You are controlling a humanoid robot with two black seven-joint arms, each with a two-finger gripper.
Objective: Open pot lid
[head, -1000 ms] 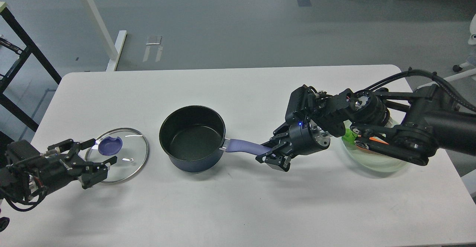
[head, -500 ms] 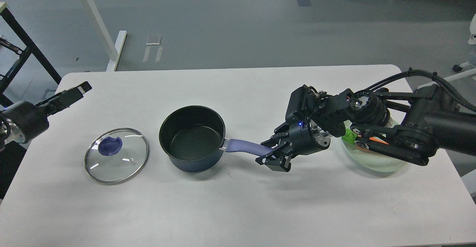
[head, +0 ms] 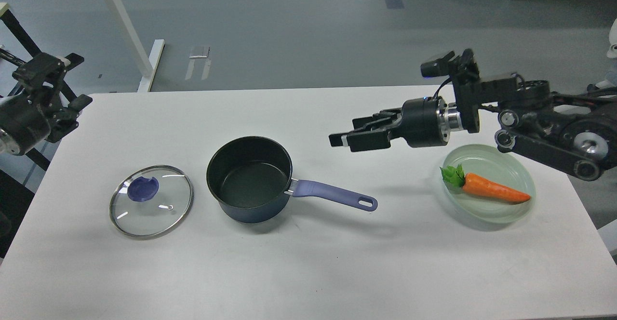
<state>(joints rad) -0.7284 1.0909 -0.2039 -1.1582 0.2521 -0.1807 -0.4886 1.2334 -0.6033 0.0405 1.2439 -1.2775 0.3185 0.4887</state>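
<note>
The lid [head: 151, 201] lies flat on the bench [head: 308, 272], knob up, just left of the open saucepan [head: 249, 179]; it looks already removed. What remains, I judge, is a clean retreat. The right pincer [head: 346, 139] hangs above the handle [head: 335, 195], nearly closed and empty; the left pincer [head: 58, 88], off the bench's left edge, holds nothing, its opening unclear. Keep both arms high.
</note>
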